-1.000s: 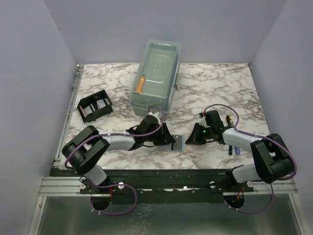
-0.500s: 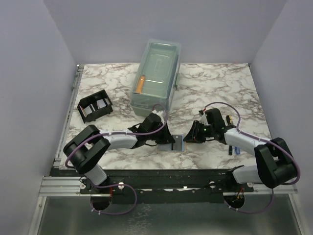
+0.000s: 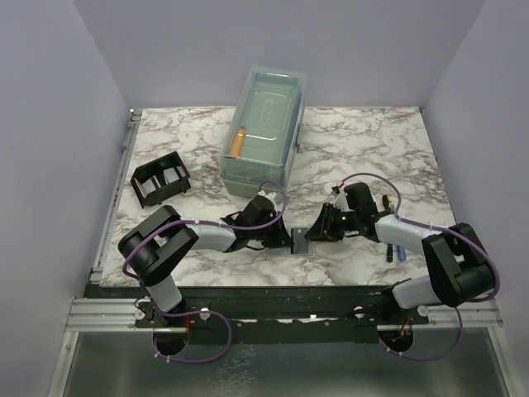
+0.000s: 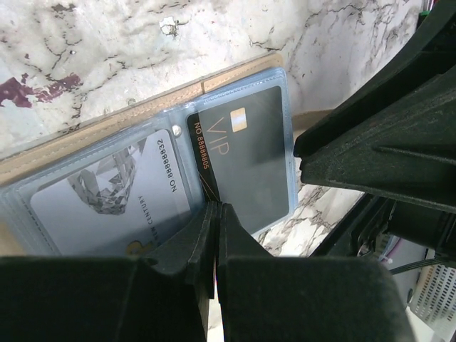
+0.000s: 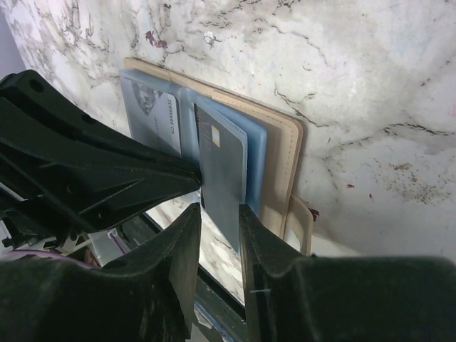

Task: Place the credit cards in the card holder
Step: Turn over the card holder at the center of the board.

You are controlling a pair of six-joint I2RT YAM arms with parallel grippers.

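A flat tan square pad (image 5: 285,164) lies on the white marble-patterned table (image 3: 372,141) near its front edge, between the two arms. On top of the pad sits a clear bluish plastic sleeve (image 5: 255,164), and both credit cards are there. The thin dark grey plastic card (image 4: 246,164), printed "VIP", lies on the side nearer the right arm. The pale blue-grey plastic card (image 4: 114,206), which shows a diamond picture, lies just beside it on the side nearer the left arm.

The left hand (image 4: 216,210) has its fingers pressed together. Their tips rest on the sleeve at the seam between the two cards.

The right hand (image 5: 219,208) comes in from the opposite side and almost meets the left hand over the pad. Its fingers stand a narrow gap apart and the dark grey card shows in that gap. I cannot tell whether they pinch it.

The small black open-topped rack with inner dividers (image 3: 159,181) stands well apart at the left side of the table, with no card in it. A large clear lidded plastic box (image 3: 264,132) sits at the back of the table.
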